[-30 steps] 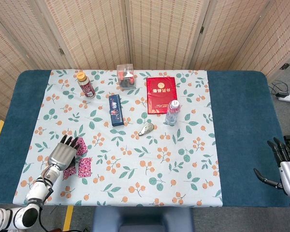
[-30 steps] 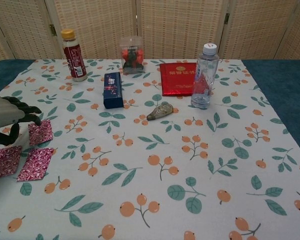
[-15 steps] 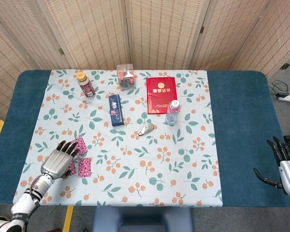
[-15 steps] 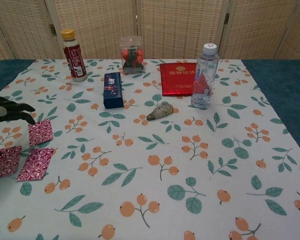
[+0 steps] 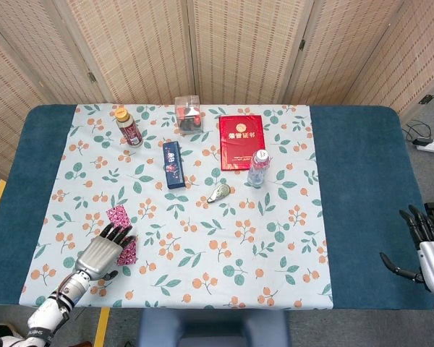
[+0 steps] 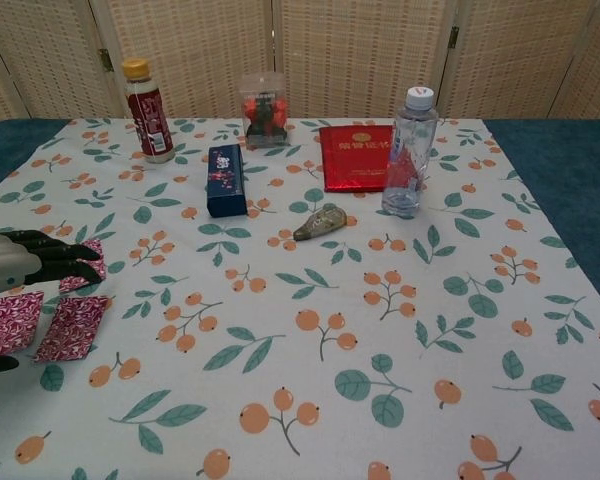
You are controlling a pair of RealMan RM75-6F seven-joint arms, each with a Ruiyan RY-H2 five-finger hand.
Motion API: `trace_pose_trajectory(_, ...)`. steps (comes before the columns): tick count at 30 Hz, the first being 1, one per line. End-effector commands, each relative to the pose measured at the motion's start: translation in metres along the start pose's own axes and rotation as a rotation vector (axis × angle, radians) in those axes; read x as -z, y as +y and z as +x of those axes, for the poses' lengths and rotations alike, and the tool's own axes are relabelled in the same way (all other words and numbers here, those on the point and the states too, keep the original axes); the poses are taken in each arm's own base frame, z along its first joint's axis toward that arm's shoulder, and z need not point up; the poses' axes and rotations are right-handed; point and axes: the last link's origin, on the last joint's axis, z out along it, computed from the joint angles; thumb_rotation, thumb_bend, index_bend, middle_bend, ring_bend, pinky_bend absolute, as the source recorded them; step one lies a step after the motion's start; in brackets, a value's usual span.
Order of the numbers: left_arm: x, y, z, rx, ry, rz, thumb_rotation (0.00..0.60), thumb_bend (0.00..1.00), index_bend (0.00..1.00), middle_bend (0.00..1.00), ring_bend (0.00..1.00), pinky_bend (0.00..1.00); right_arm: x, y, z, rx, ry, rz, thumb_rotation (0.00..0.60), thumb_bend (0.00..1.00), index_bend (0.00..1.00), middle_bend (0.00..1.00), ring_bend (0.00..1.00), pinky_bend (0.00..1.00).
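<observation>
Three red patterned packets lie near the table's front left corner: one farther packet (image 5: 118,216) (image 6: 84,268) and two nearer ones (image 6: 10,322) (image 6: 72,327). My left hand (image 5: 105,249) (image 6: 20,265) hovers over the nearer two with its fingers stretched out and apart, holding nothing; in the head view it hides most of them. My right hand (image 5: 427,246) hangs open beside the table's right edge, well away from every object, and shows only in the head view.
Across the far half of the floral cloth (image 5: 202,238) stand a brown bottle (image 5: 129,127), a clear box (image 5: 189,114), a blue box (image 5: 173,164), a red booklet (image 5: 241,141), a water bottle (image 5: 258,168) and a small grey-green object (image 5: 220,192).
My left hand has drawn back toward the table's near edge and a little to the right, uncovering the farther packet. The right hand has not moved.
</observation>
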Motion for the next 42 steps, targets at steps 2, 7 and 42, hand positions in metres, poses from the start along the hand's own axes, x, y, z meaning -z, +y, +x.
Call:
trace_pose_trajectory(2,-0.01,0.008,-0.001,0.027,-0.031,0.016,0.575,0.29,0.12,0.0,0.0,0.0,0.0,0.0,-0.001,-0.001,-0.003,0.001,0.323,0.33,0.0,0.0,0.0,0.0)
trace_pose_trajectory(7,-0.015,0.008,-0.001,0.058,-0.054,0.039,0.574,0.29,0.11,0.0,0.0,0.0,-0.001,0.0,0.0,0.0,-0.003,0.0,0.326,0.33,0.0,0.0,0.0,0.0)
trace_pose_trajectory(42,-0.025,-0.001,-0.009,0.127,-0.122,0.125,0.575,0.31,0.15,0.0,0.0,0.0,0.0,0.004,-0.002,-0.001,-0.011,-0.017,0.328,0.33,0.0,0.0,0.0,0.0)
